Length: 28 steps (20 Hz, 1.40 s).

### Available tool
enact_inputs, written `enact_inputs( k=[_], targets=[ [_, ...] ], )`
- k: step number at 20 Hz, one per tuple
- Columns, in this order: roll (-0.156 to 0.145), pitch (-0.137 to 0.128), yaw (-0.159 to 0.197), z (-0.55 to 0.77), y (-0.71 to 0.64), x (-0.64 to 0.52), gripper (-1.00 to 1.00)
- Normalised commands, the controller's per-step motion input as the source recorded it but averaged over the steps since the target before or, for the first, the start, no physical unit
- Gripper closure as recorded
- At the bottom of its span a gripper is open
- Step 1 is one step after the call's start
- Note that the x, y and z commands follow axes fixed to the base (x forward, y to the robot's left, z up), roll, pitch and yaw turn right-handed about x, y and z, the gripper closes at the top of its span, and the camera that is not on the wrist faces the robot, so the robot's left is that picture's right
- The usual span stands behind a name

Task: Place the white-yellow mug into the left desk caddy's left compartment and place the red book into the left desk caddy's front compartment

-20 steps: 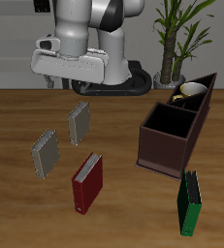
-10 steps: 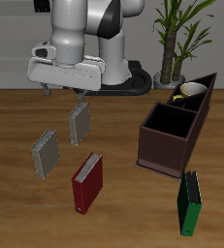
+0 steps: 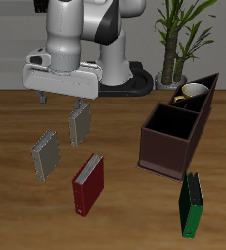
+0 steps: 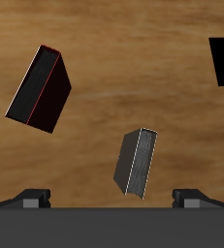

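Observation:
The white-yellow mug (image 3: 190, 94) sits inside a small section at the far end of the left desk caddy (image 3: 166, 156), a dark brown open box. The caddy's big square section (image 3: 169, 125) holds nothing. Nearer the table's front edge, the red book (image 3: 88, 184) stands upright on the wood; the wrist view shows the same red book (image 4: 41, 89). My gripper (image 3: 61, 99) hangs open and empty above the table, farther back than the red book and over the grey books. In the wrist view the gripper (image 4: 112, 200) has its fingertips (image 4: 31, 199) spread wide.
Two grey books (image 3: 80, 123) (image 3: 46, 152) lie below and beside the gripper; one grey book (image 4: 136, 162) shows close in the wrist view. A green book (image 3: 191, 203) lies near the front edge, close to the caddy. A potted plant (image 3: 178, 39) stands behind the caddy.
The gripper has come down toward the table and shifted sideways away from the caddy, now over the grey books. The books, mug and caddy have not moved.

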Motion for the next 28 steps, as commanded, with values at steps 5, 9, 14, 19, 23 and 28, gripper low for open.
enact_inputs(
  k=[5, 9, 14, 19, 23, 28],
  targets=[
    [0.109, 0.017, 0.004, -0.02, 0.31, 0.51, -1.00],
    [0.062, 0.022, -0.032, -0.02, 0.10, 0.39, -1.00],
    [0.008, -0.004, -0.037, -0.07, 0.06, 0.32, -1.00],
    [0.038, 0.001, -0.007, -0.17, 0.21, 0.24, -1.00],
    [0.028, 0.015, -0.036, -0.28, 0.08, 0.33, -1.00],
    [0.023, 0.005, -0.044, -0.21, 0.13, 0.18, -1.00]
  ],
)
